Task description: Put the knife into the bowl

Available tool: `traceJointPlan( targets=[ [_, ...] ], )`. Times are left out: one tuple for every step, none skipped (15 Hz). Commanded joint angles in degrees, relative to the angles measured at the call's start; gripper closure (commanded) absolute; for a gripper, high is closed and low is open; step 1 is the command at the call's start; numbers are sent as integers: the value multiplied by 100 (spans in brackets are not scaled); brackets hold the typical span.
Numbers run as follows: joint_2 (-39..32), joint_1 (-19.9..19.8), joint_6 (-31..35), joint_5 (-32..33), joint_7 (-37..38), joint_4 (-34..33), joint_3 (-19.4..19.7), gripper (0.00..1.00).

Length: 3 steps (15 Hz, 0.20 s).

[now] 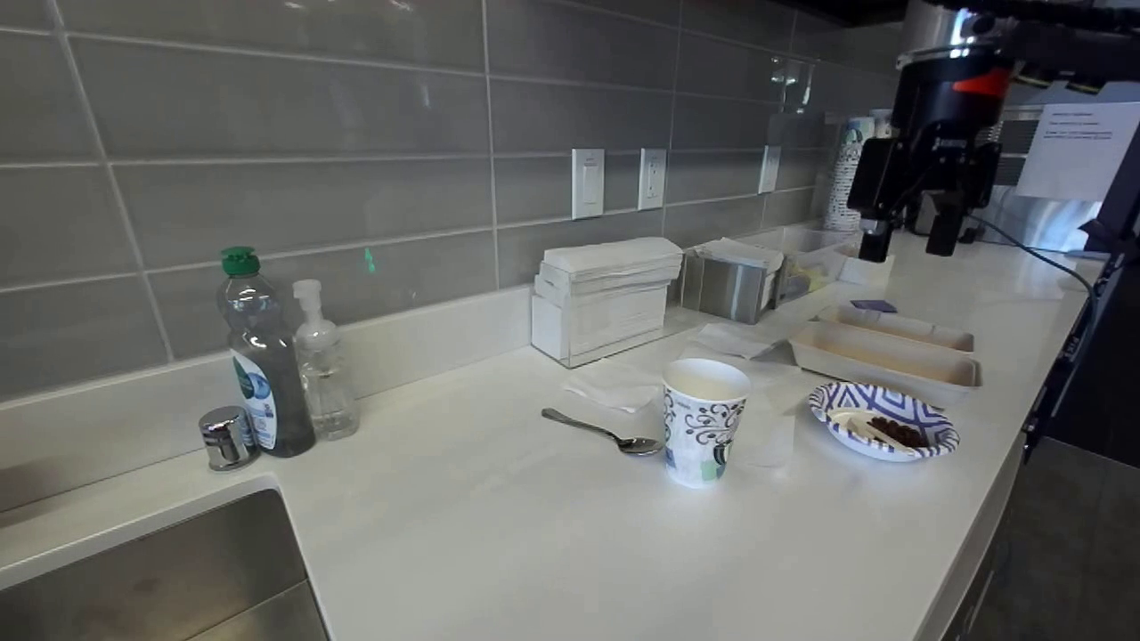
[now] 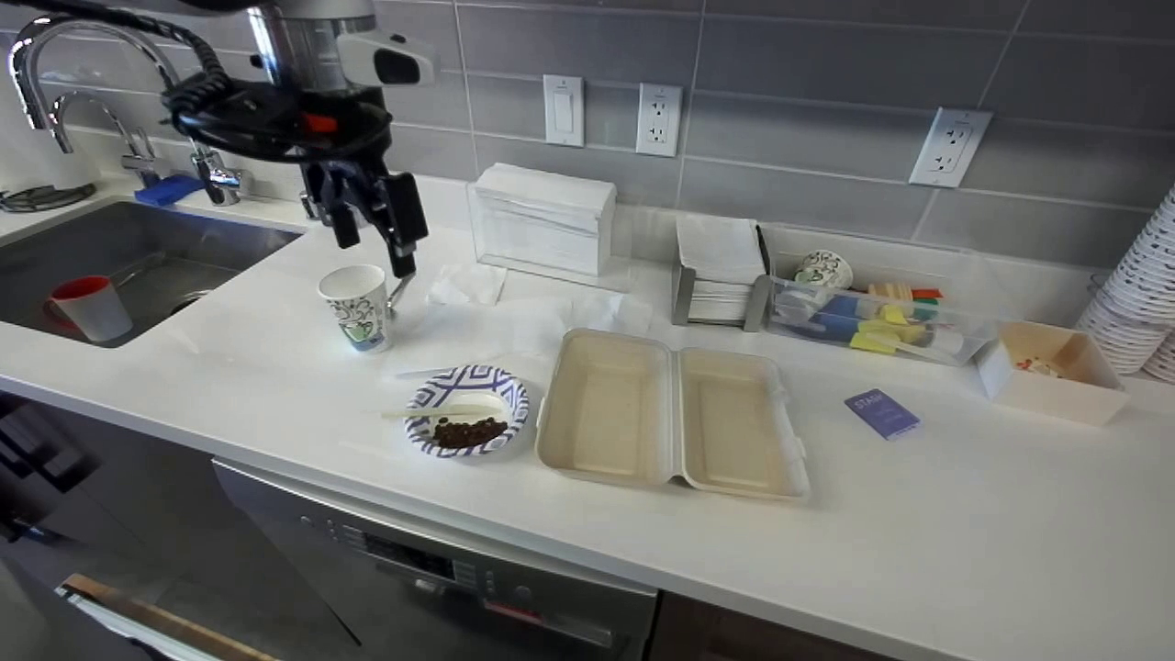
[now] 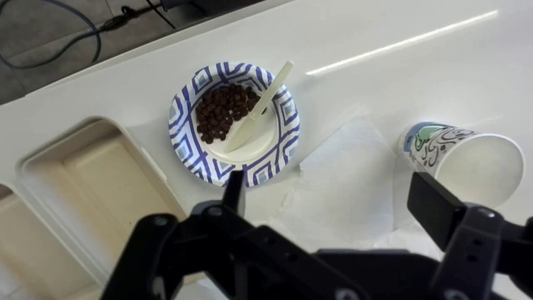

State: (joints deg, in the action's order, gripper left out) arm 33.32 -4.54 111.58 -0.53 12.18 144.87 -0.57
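The blue-and-white patterned paper bowl [image 1: 935,418] shows in all views and holds dark brown beans. A pale plastic knife [image 3: 261,104] lies in it, blade inside and handle over the rim; it also shows in an exterior view [image 2: 441,412]. A slim grey metal utensil [image 1: 583,425] with a spoon-shaped end lies beside the paper cup [image 1: 699,436]; it is mostly hidden in an exterior view [image 2: 399,292] and out of the wrist view. My gripper [image 3: 327,177] is open and empty, high above the counter; in an exterior view its fingers [image 2: 374,255] appear above the cup.
An open beige takeout box [image 2: 606,404] stands beside the bowl. Napkins [image 3: 349,179] lie between bowl and cup. Napkin holders [image 2: 542,220] and a clear bin [image 2: 872,312] stand along the wall. A sink [image 2: 147,248], a soap bottle [image 1: 267,374] and a pump bottle [image 1: 322,365] are nearby.
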Motion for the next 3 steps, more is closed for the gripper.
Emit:
traceJointPlan(
  targets=[
    [65, 21, -45, 4, -64, -35, -11, 0],
    [103, 35, -54, 12, -106, -36, -12, 0],
    [108, 38, -54, 18, -129, -35, -11, 0]
  ],
)
